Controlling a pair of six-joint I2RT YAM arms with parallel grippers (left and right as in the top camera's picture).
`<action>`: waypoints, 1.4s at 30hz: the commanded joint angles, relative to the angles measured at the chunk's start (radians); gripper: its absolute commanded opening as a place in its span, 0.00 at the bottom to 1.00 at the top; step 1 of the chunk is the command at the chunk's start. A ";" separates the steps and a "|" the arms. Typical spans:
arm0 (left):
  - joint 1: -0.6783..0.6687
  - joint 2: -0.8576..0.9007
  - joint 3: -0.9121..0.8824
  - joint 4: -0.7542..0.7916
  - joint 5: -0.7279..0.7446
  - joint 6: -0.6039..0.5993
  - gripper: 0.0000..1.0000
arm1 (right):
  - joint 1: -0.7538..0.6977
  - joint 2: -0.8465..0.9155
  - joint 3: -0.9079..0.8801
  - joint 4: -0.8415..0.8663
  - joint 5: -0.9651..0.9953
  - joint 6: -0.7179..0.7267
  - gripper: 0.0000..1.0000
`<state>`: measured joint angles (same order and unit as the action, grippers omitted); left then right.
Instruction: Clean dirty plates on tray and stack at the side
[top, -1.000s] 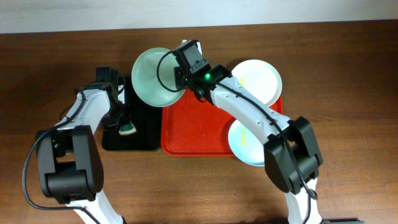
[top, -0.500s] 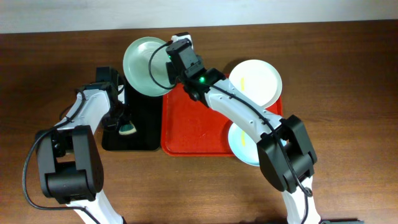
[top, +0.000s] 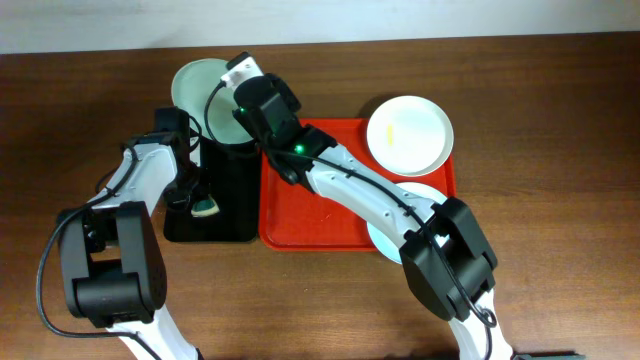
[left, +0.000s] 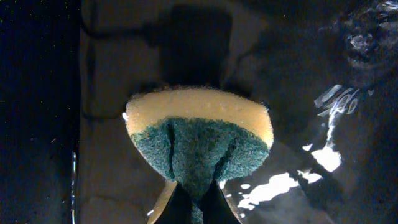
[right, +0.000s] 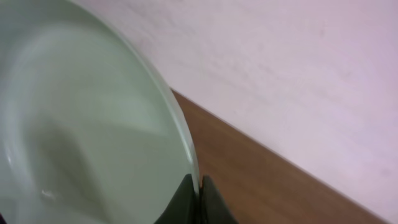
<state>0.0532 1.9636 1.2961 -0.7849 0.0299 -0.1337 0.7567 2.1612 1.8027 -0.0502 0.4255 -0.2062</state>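
Observation:
In the overhead view the pale mint green plate (top: 190, 85) hangs tilted over the table beyond the far end of the black tray. My right gripper (top: 226, 95) is shut on its right rim. The right wrist view shows that gripper (right: 198, 194) pinching the thin rim of the mint plate (right: 81, 124). A white plate (top: 410, 133) with a yellow smear lies at the far right of the red-orange tray (top: 310, 215). A light blue plate (top: 383, 232) lies at its near right, partly under my right arm. My left gripper (top: 200, 200) (left: 198, 202) is shut on a yellow-and-green sponge (left: 199, 137) over the black tray.
A narrow black tray (top: 225, 200) lies just left of the red-orange tray, its surface wet and shiny in the left wrist view. My right arm stretches diagonally across the red-orange tray. A pale wall runs along the table's far edge, close behind the mint plate.
My right gripper has carried the mint plate left and toward the far edge, from the red tray's far-left corner to beyond the black tray. The left arm and sponge have not moved.

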 joint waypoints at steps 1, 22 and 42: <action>0.007 0.015 0.012 -0.001 0.000 0.015 0.00 | 0.026 0.000 0.021 0.054 0.043 -0.122 0.04; 0.007 0.015 0.012 -0.002 0.000 0.015 0.00 | 0.045 -0.076 0.021 0.279 0.131 -0.514 0.04; 0.007 0.015 0.012 -0.001 0.000 0.015 0.00 | 0.090 -0.076 0.021 0.365 0.182 -0.602 0.04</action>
<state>0.0532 1.9636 1.2961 -0.7849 0.0299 -0.1337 0.8452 2.1365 1.8030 0.3050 0.5812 -0.8124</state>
